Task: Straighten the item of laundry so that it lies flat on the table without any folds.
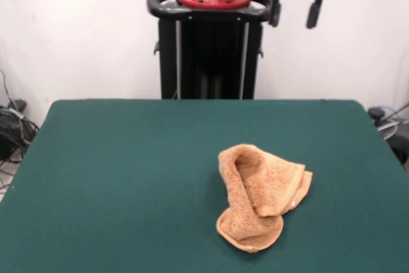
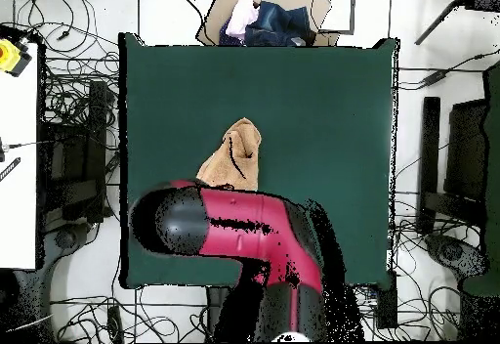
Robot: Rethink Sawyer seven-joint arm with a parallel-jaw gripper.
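The orange-tan towel [image 1: 259, 196] lies crumpled on the green table [image 1: 128, 177], right of centre and about midway from front to back. It is folded over itself, with a raised hump at the back and a rolled lump at the front. My gripper [image 1: 295, 12] hangs high above the table's far edge, to the right of the pedestal and well away from the towel. Its two black fingers [image 1: 314, 11] stand apart with nothing between them. In the overhead view the towel [image 2: 234, 154] partly shows on the table [image 2: 312, 106], and the red and black arm [image 2: 234, 233] covers its near end.
The black pedestal with a red base [image 1: 211, 49] stands behind the table's far edge. In the overhead view a cardboard box of clothes [image 2: 269, 18] sits past the far edge, and cables and equipment [image 2: 73, 154] line both sides.
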